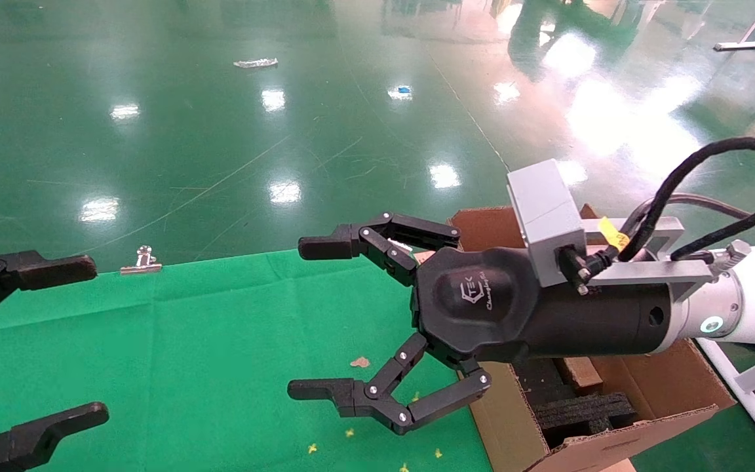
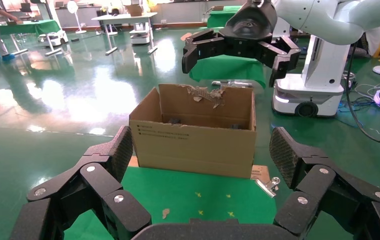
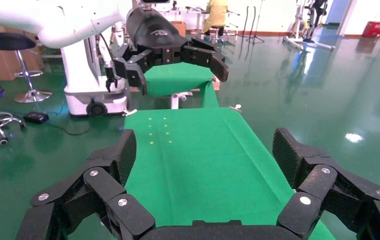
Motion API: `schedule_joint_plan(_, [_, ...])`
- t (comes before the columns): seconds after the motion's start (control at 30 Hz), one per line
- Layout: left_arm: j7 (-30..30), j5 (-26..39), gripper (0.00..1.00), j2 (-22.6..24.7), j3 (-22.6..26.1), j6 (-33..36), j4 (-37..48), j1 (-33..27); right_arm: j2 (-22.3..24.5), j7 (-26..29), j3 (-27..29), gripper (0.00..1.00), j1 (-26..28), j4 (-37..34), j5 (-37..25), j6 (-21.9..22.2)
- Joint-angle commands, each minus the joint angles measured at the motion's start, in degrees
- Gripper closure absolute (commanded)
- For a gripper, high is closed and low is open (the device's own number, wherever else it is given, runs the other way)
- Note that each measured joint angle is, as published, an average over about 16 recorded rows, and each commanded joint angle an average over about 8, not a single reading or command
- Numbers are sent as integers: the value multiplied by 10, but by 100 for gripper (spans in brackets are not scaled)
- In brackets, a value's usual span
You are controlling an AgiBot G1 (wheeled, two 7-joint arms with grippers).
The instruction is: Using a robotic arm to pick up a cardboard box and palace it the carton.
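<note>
Green cloth [image 1: 187, 341]: covers the table, lying mostly bare, with a few yellow specks and a small brown scrap [image 1: 360, 362] near the right gripper.
Right gripper [image 1: 315, 318]: on the white robotic arm [image 1: 754, 295], hanging above the cloth just beside the carton's near wall, fingers spread wide with nothing between them; its wrist lies over the carton's opening.
Left gripper [image 1: 73, 341]: at the left edge of the head view, above the cloth, fingers spread wide, holding nothing; its body is cut off by the frame.
Carton [image 2: 194, 140]: stands at the right end of the table, flaps up, the far flap torn ragged along its top; printed text on the side facing the left wrist camera.
Carton inside: black foam [image 1: 580, 410] shows below the right wrist; much of the interior is hidden behind the arm.
Cardboard box: which thing it is cannot be made out for certain; a small brown piece [image 1: 579, 372] inside the carton, beside the foam, is partly covered by the wrist.
Edges: a metal clip [image 1: 141, 261] sits on the cloth's far edge; a second clip [image 2: 268, 186] sits near the carton's corner.
Open room: wide bare cloth between the two grippers; shiny green floor [image 1: 253, 131] beyond the table.
Hard to make out: small litter on the floor.
</note>
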Motion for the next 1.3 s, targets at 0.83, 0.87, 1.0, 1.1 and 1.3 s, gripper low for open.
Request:
schedule_joint_plan(0.83, [0, 0, 0, 0, 0, 0, 0, 0, -2, 3, -14, 0, 14, -11, -6, 3])
schedule_joint_plan(0.87, [0, 0, 0, 0, 0, 0, 0, 0, -2, 3, -14, 0, 14, -11, -6, 3])
schedule_joint_plan(1.0, [0, 0, 0, 0, 0, 0, 0, 0, -2, 3, -14, 0, 15, -11, -7, 3])
schedule_joint_plan(1.1, [0, 0, 0, 0, 0, 0, 0, 0, -2, 3, -15, 0, 15, -12, -7, 3])
schedule_joint_plan(1.3, [0, 0, 0, 0, 0, 0, 0, 0, -2, 4, -15, 0, 15, -12, -7, 3])
